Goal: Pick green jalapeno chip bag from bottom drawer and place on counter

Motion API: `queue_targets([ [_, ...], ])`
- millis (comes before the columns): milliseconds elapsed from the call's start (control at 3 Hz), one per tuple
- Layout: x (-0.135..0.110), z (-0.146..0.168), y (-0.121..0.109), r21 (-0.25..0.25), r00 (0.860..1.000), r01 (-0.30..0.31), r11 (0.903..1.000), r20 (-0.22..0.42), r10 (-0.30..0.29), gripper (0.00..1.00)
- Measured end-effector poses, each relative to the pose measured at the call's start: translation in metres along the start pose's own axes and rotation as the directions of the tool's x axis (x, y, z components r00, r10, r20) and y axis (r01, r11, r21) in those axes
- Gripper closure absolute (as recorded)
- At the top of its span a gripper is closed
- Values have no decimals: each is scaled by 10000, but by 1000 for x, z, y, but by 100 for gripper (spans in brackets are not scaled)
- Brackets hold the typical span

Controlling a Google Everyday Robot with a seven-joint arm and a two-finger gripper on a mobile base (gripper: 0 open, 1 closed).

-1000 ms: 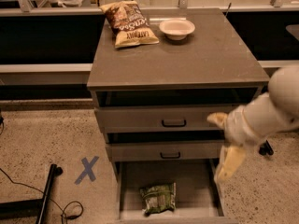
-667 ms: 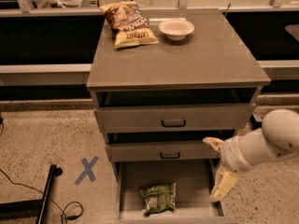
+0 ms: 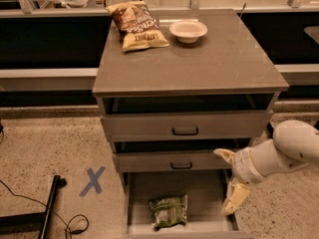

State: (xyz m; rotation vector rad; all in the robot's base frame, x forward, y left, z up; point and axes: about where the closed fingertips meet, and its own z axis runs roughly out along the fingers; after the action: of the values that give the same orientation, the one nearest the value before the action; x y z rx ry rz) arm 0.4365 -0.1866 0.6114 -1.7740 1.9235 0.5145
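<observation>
The green jalapeno chip bag (image 3: 169,211) lies flat near the front of the open bottom drawer (image 3: 142,183). My gripper (image 3: 227,179) hangs at the drawer's right side, above its right wall and to the right of the bag, apart from it. Its two cream fingers (image 3: 235,197) are spread wide with nothing between them. The counter (image 3: 219,59) is the grey-brown top of the cabinet.
A brown-and-tan chip bag (image 3: 137,25) and a white bowl (image 3: 188,31) sit at the back of the counter. Two upper drawers with black handles (image 3: 185,131) are slightly open. A blue X (image 3: 93,180) is taped on the floor at left, near a black stand and cable (image 3: 50,213).
My arm and gripper have moved down and left, from beside the middle drawer to the right edge of the bottom drawer. The bag has not moved.
</observation>
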Motion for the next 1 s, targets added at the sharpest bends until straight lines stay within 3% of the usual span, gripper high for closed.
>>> queue_targets([
  [333, 23, 23, -24, 501, 9976, 42, 9987, 682, -76, 0],
  [667, 77, 105, -20, 365, 9837, 597, 9975, 1679, -650, 0],
  [1000, 81, 123, -9, 58, 9813, 403, 9992, 1880, -407, 0],
])
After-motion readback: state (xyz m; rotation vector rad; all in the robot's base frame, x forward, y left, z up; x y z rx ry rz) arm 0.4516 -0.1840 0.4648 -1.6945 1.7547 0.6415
